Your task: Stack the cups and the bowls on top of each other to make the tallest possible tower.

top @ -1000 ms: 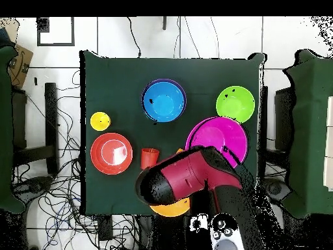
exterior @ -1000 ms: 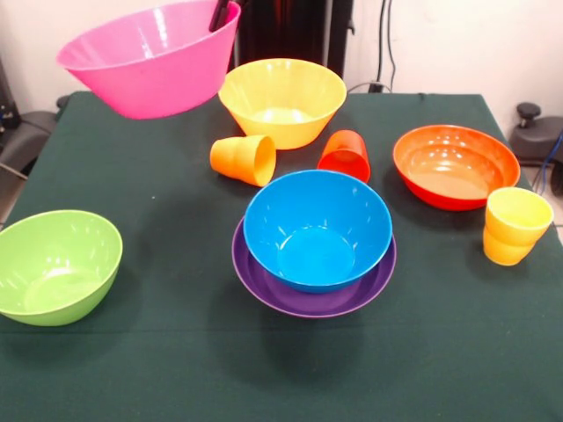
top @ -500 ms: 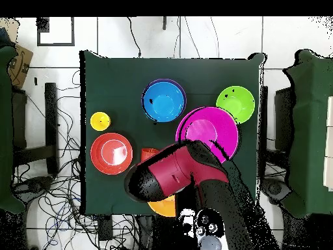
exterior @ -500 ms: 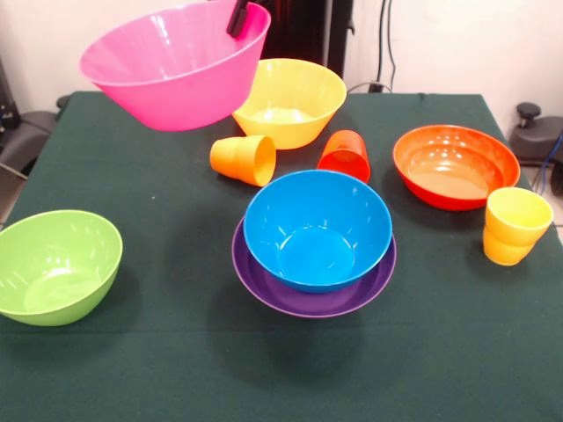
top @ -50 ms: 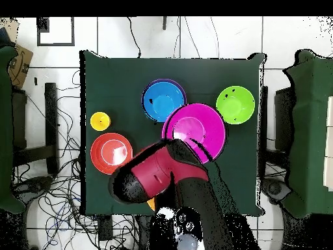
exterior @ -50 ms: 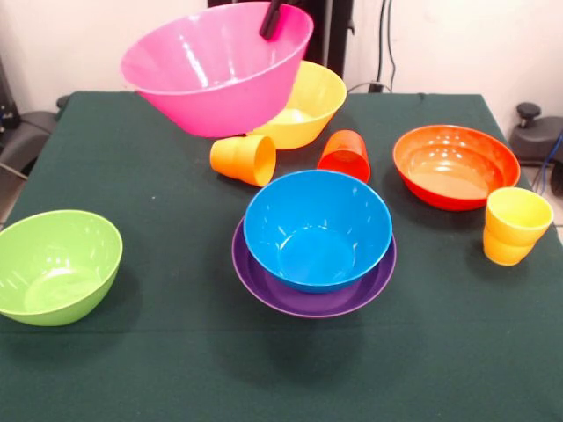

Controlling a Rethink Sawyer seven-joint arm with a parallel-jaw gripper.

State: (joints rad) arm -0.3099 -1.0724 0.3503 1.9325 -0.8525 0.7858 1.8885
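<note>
The green table [exterior @ -50 ms: 106,387] fills most of the front view and the middle of the overhead view. My red and black arm [top @ -50 ms: 162,176] crosses the lower middle of the overhead view.

The pink bowl [exterior @ -50 ms: 215,66] hangs off the cloth in the upper middle of the front view, tilted, its mouth turned toward the camera. My claw [exterior @ -50 ms: 271,18] is pinched on its far rim at the top edge of the frame, one dark finger down inside the wall. In the overhead view the pink bowl [top @ -50 ms: 194,129] shows just right of centre, partly over the blue one's edge.

The yellow bowl [exterior @ -50 ms: 308,101] sits behind it, right of it in the front view, largely covered. The green bowl [exterior @ -50 ms: 54,264] rests alone at the lower left. The blue bowl [exterior @ -50 ms: 317,229] is nested in the wide purple bowl [exterior @ -50 ms: 308,299] at centre frame, the only tower standing. The orange-red bowl [exterior @ -50 ms: 456,165] lies at the right.

Of the cups, the ribbed yellow cup [exterior @ -50 ms: 515,224] stands upright at the right edge, just below the orange-red bowl. The ribbed orange cup [exterior @ -50 ms: 244,158] lies on its side just under the pink bowl, and the plain red-orange cup [exterior @ -50 ms: 345,155] sits tipped beside it, above the blue bowl.
</note>
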